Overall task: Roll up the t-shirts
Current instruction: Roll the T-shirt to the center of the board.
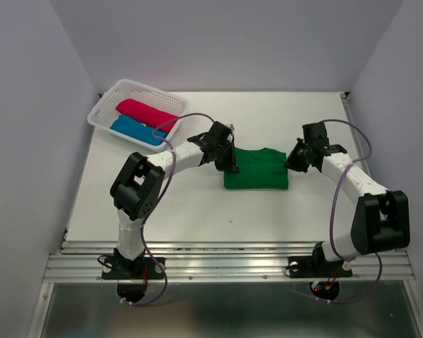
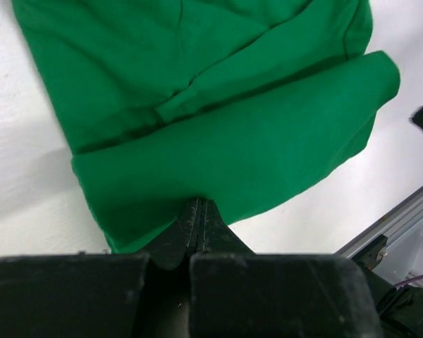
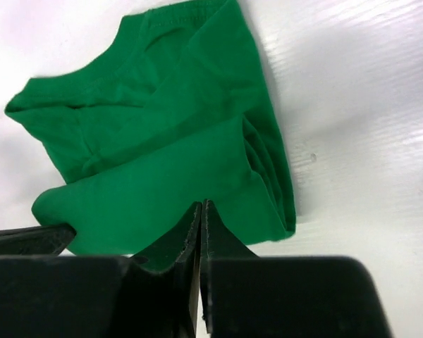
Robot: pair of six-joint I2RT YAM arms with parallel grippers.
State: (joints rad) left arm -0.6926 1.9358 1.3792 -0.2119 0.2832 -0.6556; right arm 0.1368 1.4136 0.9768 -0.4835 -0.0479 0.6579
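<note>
A bright green t-shirt [image 1: 257, 169] lies folded into a rectangle at the middle of the table. My left gripper [image 1: 230, 166] is at its left edge and my right gripper [image 1: 293, 162] at its right edge. In the left wrist view the left gripper [image 2: 199, 203] is shut, its tips just above the green t-shirt [image 2: 233, 141]. In the right wrist view the right gripper [image 3: 201, 204] is shut above the green t-shirt [image 3: 162, 176]. A crimson-pink t-shirt [image 1: 146, 113] and a blue t-shirt [image 1: 135, 129] lie rolled in the basket.
The white perforated basket [image 1: 102, 113] stands at the back left corner of the table. An aluminium rail [image 1: 225, 260] runs along the near edge by the arm bases. Grey walls close in the left, right and back.
</note>
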